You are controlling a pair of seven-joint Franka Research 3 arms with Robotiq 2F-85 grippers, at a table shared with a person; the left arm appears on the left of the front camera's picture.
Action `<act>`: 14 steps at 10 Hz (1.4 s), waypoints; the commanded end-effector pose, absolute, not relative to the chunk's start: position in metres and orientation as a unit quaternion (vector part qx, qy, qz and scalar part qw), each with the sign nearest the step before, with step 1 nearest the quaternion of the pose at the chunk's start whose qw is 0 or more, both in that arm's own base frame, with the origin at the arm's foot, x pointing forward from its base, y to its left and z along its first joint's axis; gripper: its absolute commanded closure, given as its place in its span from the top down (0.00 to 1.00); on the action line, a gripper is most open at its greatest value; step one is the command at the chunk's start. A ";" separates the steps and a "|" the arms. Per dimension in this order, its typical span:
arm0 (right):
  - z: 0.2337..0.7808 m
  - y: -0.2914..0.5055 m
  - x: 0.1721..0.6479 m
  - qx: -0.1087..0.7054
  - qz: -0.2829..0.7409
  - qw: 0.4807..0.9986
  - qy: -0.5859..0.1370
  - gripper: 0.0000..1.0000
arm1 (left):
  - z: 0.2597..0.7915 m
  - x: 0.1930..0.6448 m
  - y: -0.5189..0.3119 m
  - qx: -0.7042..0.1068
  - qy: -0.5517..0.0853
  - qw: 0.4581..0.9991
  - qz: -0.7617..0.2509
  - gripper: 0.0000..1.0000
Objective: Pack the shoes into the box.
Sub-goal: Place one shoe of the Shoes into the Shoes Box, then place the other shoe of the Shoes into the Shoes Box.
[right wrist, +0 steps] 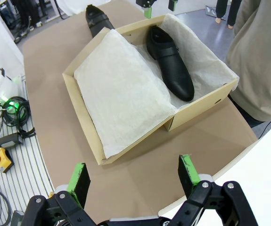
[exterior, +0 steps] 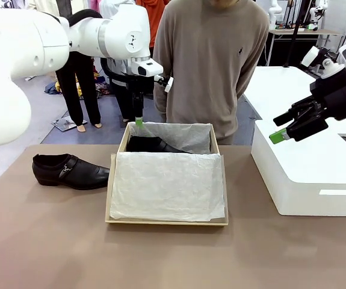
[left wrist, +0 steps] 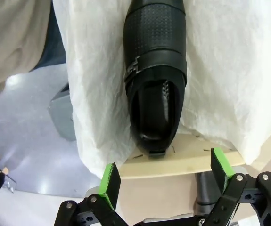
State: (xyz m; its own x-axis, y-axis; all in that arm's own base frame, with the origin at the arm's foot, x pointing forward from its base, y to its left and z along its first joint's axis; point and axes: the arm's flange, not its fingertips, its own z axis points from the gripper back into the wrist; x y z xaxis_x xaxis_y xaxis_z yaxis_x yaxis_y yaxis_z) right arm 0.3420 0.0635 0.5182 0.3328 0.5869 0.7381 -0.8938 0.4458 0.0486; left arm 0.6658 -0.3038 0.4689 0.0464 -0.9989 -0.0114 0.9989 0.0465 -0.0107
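Note:
One glossy black shoe lies in the back half of the tan box, on the white tissue paper. Its mate sits on the table to the left of the box. My left gripper hangs just above the box's back left corner. In the left wrist view that gripper is open and holds nothing, and the boxed shoe lies beyond the box rim. My right gripper is open over the white block. The right wrist view looks past this gripper at the box and both shoes.
A large white block stands on the table to the right of the box. A person stands at the far edge, right behind the box. Cables and a red stop button lie off the table's side.

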 end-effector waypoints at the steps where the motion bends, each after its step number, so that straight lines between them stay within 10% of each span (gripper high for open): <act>1: 0.516 0.064 0.346 0.239 0.479 0.771 -0.344 1.00 | 0.469 0.665 -0.306 0.003 0.007 0.723 -0.691 1.00; 14: 0.516 0.064 0.346 0.239 0.479 0.771 -0.344 1.00 | 0.497 0.620 -0.232 0.010 0.000 0.709 -0.705 1.00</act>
State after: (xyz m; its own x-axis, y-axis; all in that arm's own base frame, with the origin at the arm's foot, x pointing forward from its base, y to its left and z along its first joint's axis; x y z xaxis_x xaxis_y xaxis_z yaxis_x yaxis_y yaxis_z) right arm 0.3420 0.0636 0.5183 0.3324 0.5874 0.7379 -0.8940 0.4455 0.0480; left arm 0.6546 -0.2559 0.5006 0.0404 -0.9988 -0.0277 0.9992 0.0403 0.0063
